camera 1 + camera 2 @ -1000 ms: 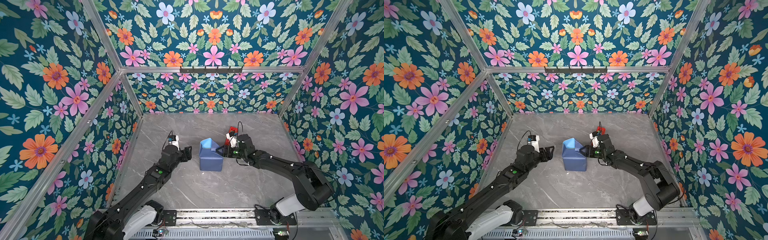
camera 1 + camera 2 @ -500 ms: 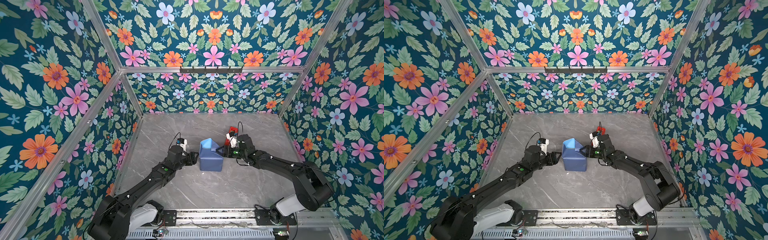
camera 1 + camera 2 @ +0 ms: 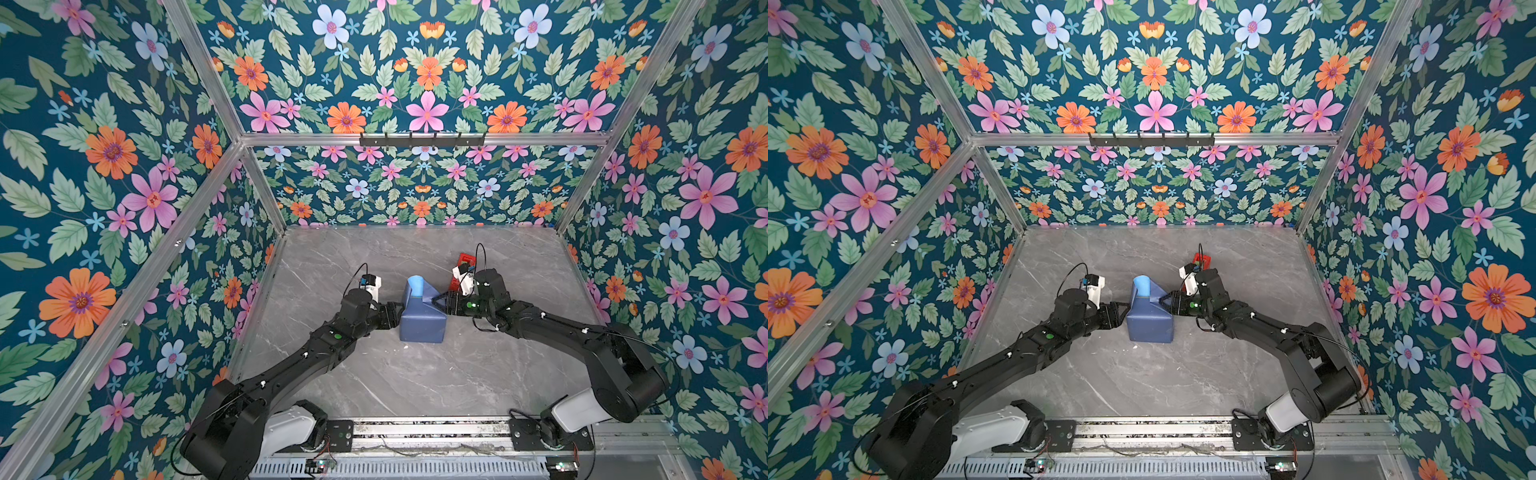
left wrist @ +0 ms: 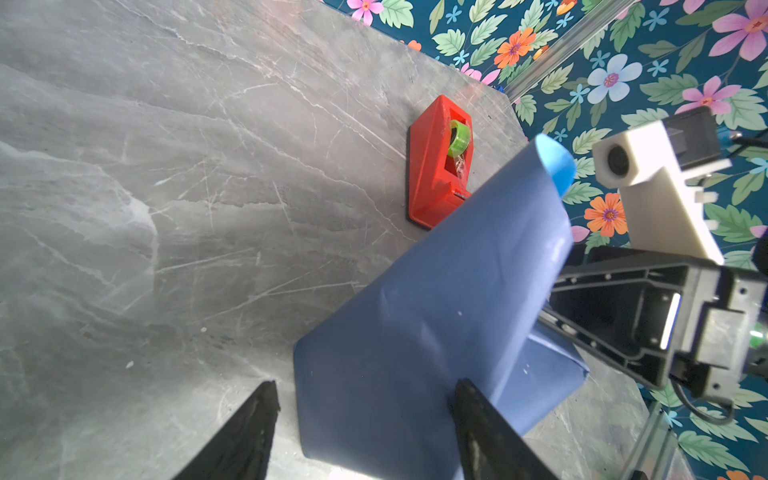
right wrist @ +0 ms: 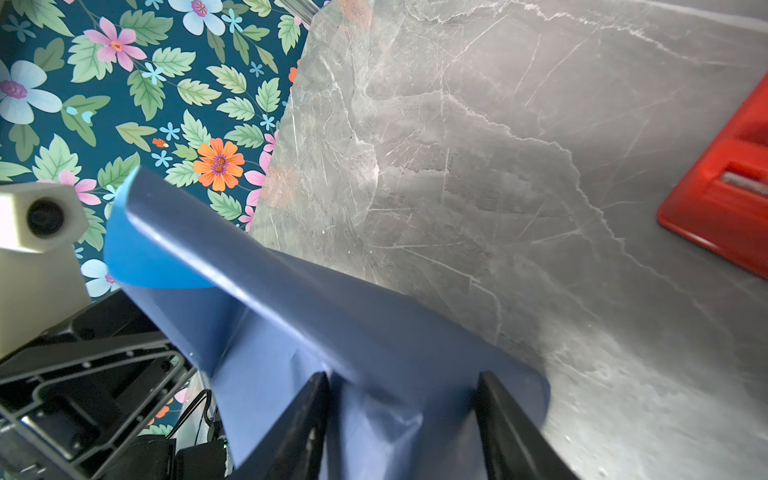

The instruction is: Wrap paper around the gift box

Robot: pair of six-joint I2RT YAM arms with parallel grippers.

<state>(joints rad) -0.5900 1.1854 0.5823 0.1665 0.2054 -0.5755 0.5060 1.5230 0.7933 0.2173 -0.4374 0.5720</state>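
Note:
The paper (image 3: 422, 320) (image 3: 1150, 324) is folded into a slate-blue parcel on the table; the gift box is hidden inside it. One loose flap (image 3: 415, 284) curls up at the far end and shows its light-blue side. My left gripper (image 3: 397, 313) (image 4: 365, 384) is open at the parcel's left side: one finger over the paper (image 4: 415, 353), the other over bare table. My right gripper (image 3: 440, 300) (image 5: 403, 376) is open against the right side, with creased paper (image 5: 374, 332) between its fingers.
A red tape dispenser (image 3: 463, 266) (image 4: 436, 166) (image 5: 723, 199) with a green roll lies just behind my right gripper. Grey marble table (image 3: 415, 374) stretches toward the front. Flowered walls enclose three sides.
My left gripper has moved right to the parcel's left side, its jaws a little narrower. The right gripper and the parcel have stayed put.

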